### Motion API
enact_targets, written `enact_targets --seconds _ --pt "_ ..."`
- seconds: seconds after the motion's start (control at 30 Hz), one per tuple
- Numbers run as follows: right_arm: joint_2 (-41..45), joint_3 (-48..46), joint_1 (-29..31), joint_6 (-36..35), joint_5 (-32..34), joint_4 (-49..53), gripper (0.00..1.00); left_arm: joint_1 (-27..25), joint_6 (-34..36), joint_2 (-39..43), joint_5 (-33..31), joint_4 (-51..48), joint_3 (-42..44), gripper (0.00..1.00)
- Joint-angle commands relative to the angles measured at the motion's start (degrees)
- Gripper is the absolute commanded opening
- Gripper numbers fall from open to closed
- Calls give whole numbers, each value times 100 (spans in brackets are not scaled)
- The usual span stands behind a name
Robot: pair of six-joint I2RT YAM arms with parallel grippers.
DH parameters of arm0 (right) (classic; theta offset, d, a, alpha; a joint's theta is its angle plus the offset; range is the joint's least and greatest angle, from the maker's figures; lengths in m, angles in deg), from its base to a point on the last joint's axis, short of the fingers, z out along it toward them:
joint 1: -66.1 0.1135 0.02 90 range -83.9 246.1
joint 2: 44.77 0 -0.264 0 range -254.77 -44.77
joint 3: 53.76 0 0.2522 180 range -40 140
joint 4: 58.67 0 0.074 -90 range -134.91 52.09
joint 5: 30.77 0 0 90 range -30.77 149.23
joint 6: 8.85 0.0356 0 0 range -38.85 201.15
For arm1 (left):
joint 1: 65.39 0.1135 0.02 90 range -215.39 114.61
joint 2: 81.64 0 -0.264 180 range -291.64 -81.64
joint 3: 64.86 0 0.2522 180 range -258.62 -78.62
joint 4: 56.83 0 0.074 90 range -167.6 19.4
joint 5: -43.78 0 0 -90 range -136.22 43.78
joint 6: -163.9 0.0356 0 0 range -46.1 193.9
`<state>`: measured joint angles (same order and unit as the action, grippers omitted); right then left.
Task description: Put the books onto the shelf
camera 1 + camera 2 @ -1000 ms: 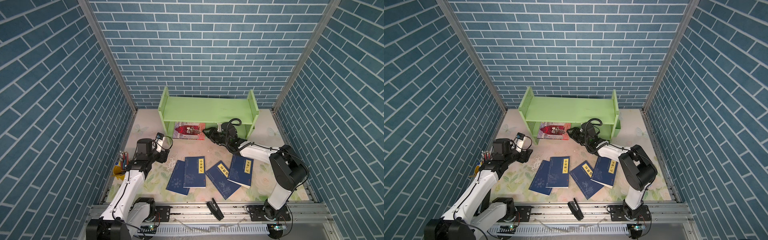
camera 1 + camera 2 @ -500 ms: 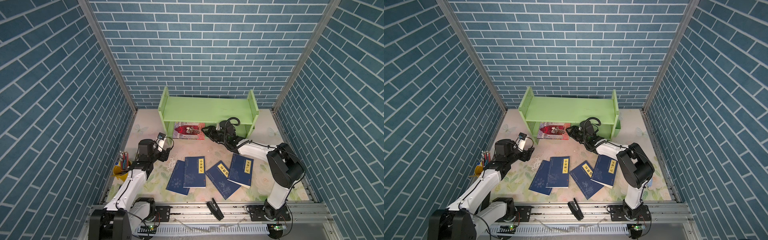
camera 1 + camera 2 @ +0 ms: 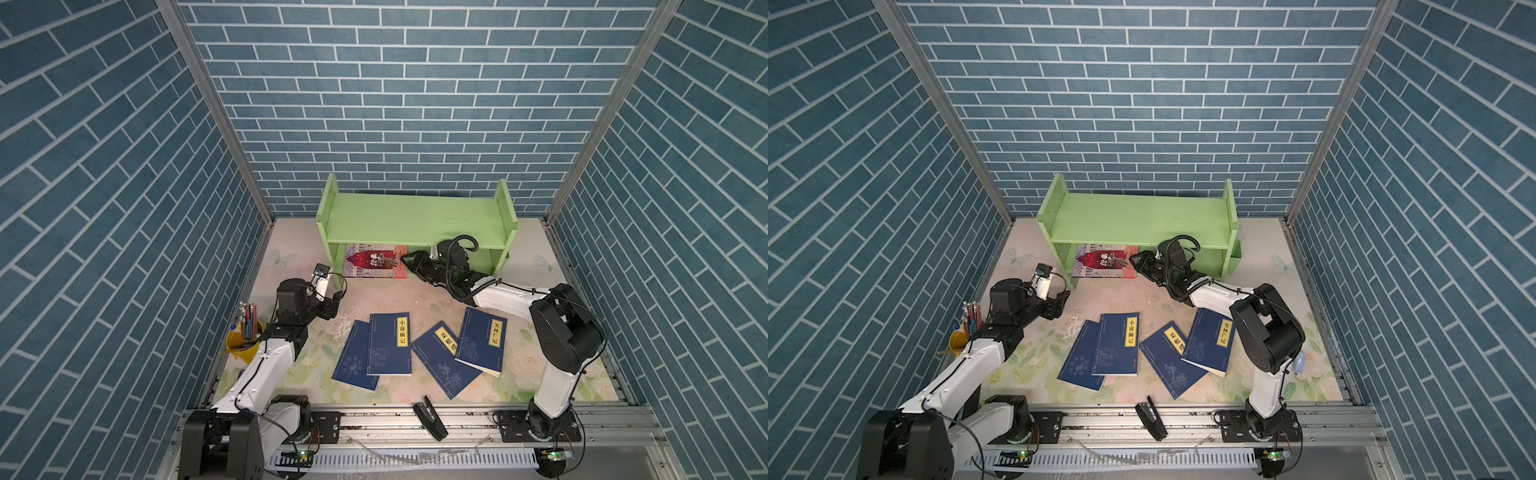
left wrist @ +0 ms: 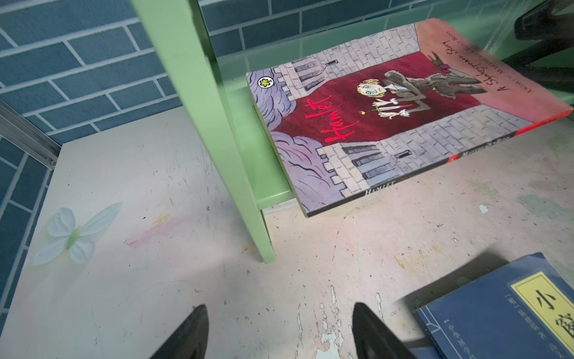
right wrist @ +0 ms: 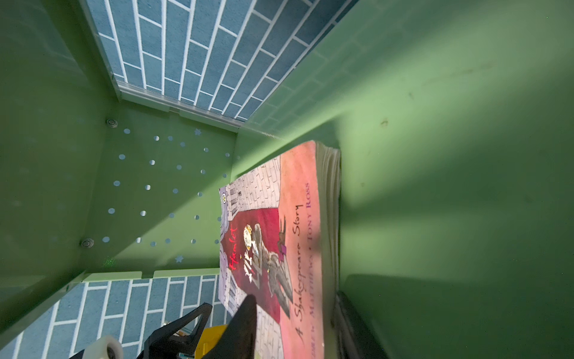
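Note:
The light green shelf (image 3: 415,220) (image 3: 1142,220) stands at the back wall. A red-and-grey castle-cover book (image 3: 376,259) (image 4: 372,108) (image 5: 267,248) lies flat on its lower tier, jutting over the front edge. My right gripper (image 3: 406,264) (image 5: 295,298) is at that book's right end. Its jaws stand apart, one above the cover and one under the page edge. Several dark blue books (image 3: 388,345) (image 3: 1117,345) lie on the table in front. My left gripper (image 3: 336,297) (image 4: 279,306) hangs open and empty over bare table by the shelf's left leg (image 4: 261,242).
A yellow cup of pens (image 3: 245,345) stands at the left wall beside my left arm. On the front rail lies a black clip-shaped thing (image 3: 430,422). Brick-pattern walls close in on three sides. One blue book's corner (image 4: 497,310) lies just right of my left gripper.
My left gripper has shifted a little at the same height. My right gripper stays at the red book's end, with its elbow shifted slightly.

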<state>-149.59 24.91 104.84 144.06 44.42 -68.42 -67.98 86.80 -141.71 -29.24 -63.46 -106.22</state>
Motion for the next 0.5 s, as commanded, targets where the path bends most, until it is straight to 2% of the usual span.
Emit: enact_targets --seconds 0.0,0.47 --pt "-118 163 48 -273 -42 -20 42 30 -128 -100 11 265 63 74" --pt "-231 299 173 -180 -4 -128 43 29 -332 -276 -23 556 -9 75"
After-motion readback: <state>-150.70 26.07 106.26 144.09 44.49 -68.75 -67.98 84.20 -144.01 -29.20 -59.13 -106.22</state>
